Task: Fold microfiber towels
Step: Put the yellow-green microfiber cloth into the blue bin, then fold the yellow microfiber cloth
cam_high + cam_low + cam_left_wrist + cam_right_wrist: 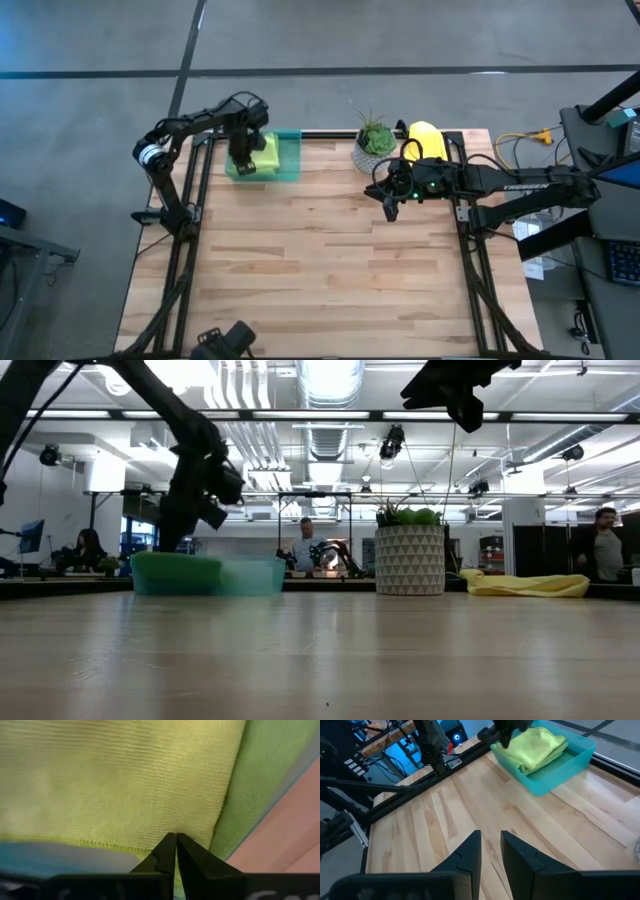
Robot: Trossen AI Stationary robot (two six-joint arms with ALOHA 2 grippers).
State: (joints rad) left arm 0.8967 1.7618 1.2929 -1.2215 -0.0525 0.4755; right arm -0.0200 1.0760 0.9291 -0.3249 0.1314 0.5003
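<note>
Table (330, 260): bare wood in the middle.
Tray (289, 158): far-left corner, lime green towel (536, 748) folded inside.
Yellow towel (425, 137): far-right edge, beside the plant (375, 143).
Left gripper (175, 851): jaws pressed together, tips against the lime towel's hem.
Right gripper (490, 851): above the table near the plant, jaws slightly apart, nothing between them.

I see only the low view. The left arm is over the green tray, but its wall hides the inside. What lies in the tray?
Observer: A lime green towel lies inside the tray.
Operator: Is the left hand open?
Observer: No. The left hand is shut, with its tips at the towel's hemmed edge.
Operator: Does the right hand hold something?
Observer: No. The right hand hangs empty above the bare table, its fingers a little apart.
</note>
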